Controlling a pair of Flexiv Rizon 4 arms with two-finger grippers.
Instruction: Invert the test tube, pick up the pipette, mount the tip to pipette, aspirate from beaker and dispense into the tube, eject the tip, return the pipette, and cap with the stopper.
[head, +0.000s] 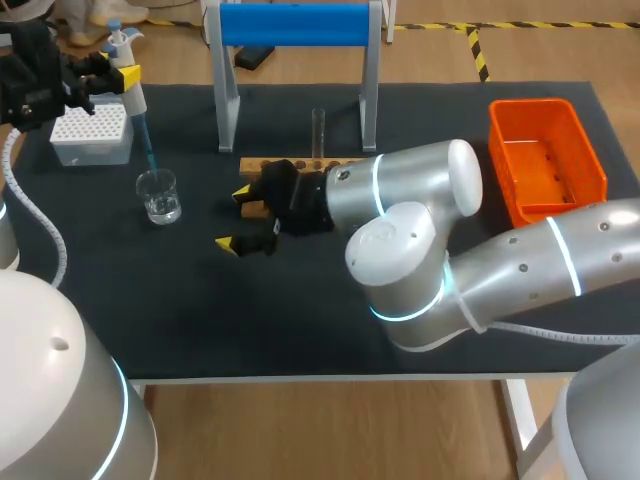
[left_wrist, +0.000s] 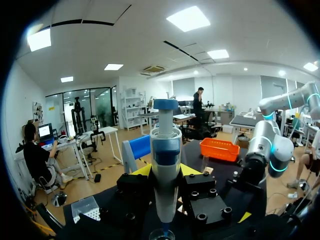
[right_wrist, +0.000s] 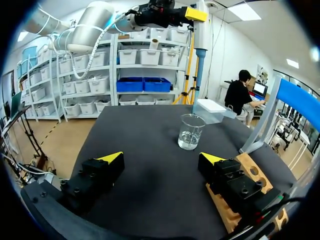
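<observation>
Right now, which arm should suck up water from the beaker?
Left. The left tool grips the pipette, tip pointing down at the beaker. The right tool sits open and empty beside the wooden rack.

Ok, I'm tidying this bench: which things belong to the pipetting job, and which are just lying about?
In use: pipette, its blue tip, beaker, tip box, test tube, wooden rack.
Idle, as far as shown: orange basket, blue-barred stand.

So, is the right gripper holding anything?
No, the right gripper is open, with only bare mat between its fingers.
</observation>
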